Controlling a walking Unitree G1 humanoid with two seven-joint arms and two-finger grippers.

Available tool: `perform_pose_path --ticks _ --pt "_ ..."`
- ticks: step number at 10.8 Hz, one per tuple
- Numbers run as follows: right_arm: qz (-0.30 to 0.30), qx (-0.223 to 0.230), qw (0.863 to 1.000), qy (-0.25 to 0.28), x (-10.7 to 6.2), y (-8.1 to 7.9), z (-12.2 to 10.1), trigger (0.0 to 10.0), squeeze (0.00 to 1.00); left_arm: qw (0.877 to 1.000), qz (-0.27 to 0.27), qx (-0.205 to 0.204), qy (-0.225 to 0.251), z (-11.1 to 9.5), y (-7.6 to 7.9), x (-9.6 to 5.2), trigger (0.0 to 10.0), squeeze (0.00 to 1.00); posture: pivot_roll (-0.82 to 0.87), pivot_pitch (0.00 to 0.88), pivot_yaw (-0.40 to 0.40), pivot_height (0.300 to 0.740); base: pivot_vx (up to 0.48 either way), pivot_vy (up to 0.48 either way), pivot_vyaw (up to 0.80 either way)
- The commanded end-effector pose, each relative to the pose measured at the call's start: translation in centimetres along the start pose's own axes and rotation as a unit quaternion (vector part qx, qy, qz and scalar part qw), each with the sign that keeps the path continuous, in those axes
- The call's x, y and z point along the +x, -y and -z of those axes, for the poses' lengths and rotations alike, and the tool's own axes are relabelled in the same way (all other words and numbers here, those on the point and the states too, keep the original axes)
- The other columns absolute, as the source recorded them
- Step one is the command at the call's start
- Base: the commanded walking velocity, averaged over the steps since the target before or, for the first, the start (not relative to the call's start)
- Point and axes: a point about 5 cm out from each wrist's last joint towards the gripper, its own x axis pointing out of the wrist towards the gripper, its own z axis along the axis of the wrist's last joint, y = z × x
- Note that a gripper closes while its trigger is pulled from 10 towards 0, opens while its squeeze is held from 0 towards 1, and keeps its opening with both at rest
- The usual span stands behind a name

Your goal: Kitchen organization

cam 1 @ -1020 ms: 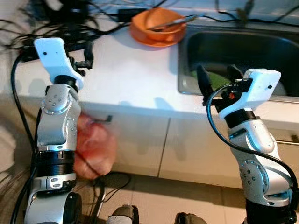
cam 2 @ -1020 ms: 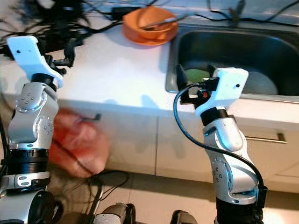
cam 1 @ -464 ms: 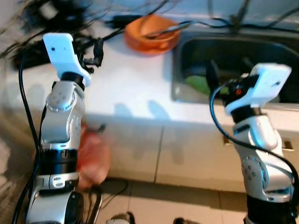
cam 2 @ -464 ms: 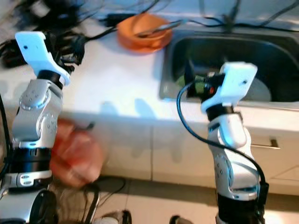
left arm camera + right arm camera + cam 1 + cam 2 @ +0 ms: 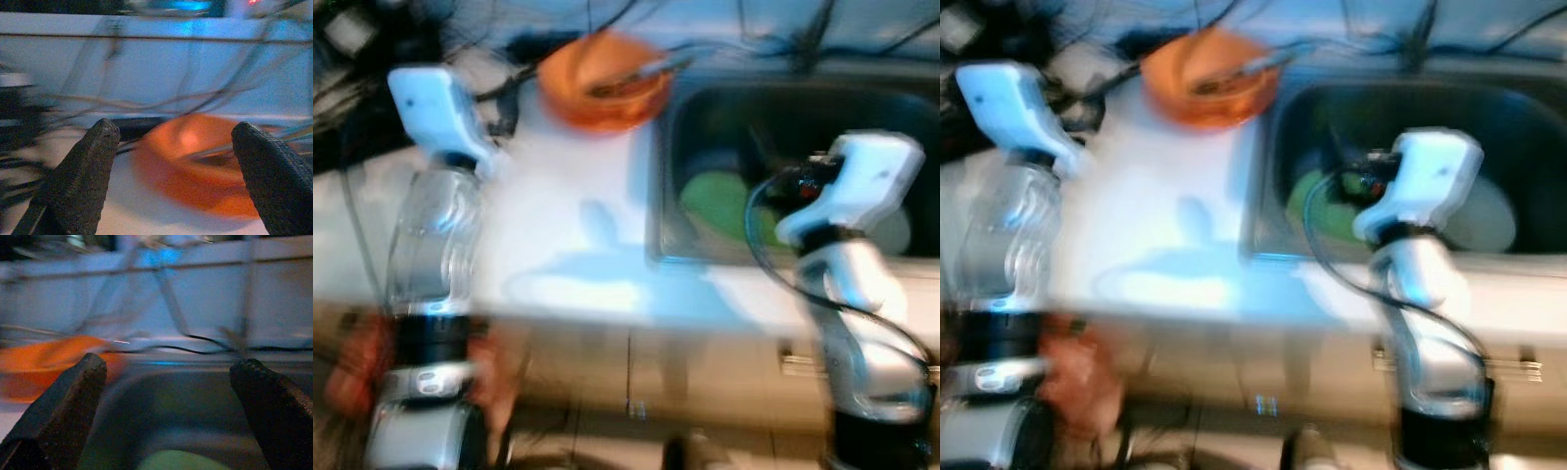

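Observation:
The picture is blurred by motion. An orange bowl (image 5: 602, 78) with a utensil across it sits on the white counter (image 5: 568, 215), just left of the dark sink (image 5: 901, 117). A green plate (image 5: 720, 201) lies in the sink beside a pale plate (image 5: 1489, 220). My left gripper (image 5: 174, 129) is raised over the counter, open, with the orange bowl (image 5: 195, 161) ahead between its fingers. My right gripper (image 5: 171, 363) is open and held at the sink's front edge, facing the basin, with the green plate (image 5: 171, 461) below it.
Dark cables (image 5: 372, 59) tangle along the back of the counter and across the wall behind the sink. Cabinet fronts with a handle (image 5: 803, 362) run below the counter. A blurred reddish shape (image 5: 352, 377) sits low at the left, beside my left arm.
The whole picture has shifted and blurred, so the camera is moving; bowl and sink now sit lower and more to the left. Both arms stay raised with open fingers.

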Motion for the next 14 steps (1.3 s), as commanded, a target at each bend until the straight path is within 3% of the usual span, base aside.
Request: perform_pose_path --ticks 1,4,8,11,14 --pt "-0.015 0.005 1.0 0.015 0.1 -0.9 -0.5 10.0 0.0 1.0 -0.017 0.01 0.021 -1.2 -1.4 -0.2 10.0 0.0 0.08 0.156 0.035 0.74 0.0 0.0 0.0" --pt "-0.016 0.004 1.0 0.012 0.1 -1.0 -0.3 10.0 0.0 1.0 -0.017 0.011 0.02 -1.4 -1.3 -0.3 10.0 0.0 0.09 0.16 0.03 0.74 0.0 0.0 0.0" --pt "-0.02 0.013 1.0 -0.01 0.3 -0.9 0.2 10.0 0.0 0.998 -0.016 0.016 -0.061 0.6 -1.1 -0.5 10.0 0.0 0.09 0.167 0.031 0.74 0.0 0.0 0.0" --pt "-0.008 0.032 0.999 -0.032 0.2 -0.5 0.7 10.0 0.0 0.99 0.044 0.041 -0.126 2.5 -1.0 0.9 10.0 0.0 0.08 0.174 0.032 0.74 0.0 0.0 0.0" --pt "-0.005 0.028 0.998 -0.052 -0.5 -0.1 1.2 10.0 0.0 0.984 0.101 0.053 -0.134 3.7 -0.1 1.8 10.0 0.0 0.06 0.201 0.042 0.74 0.0 0.0 0.0"
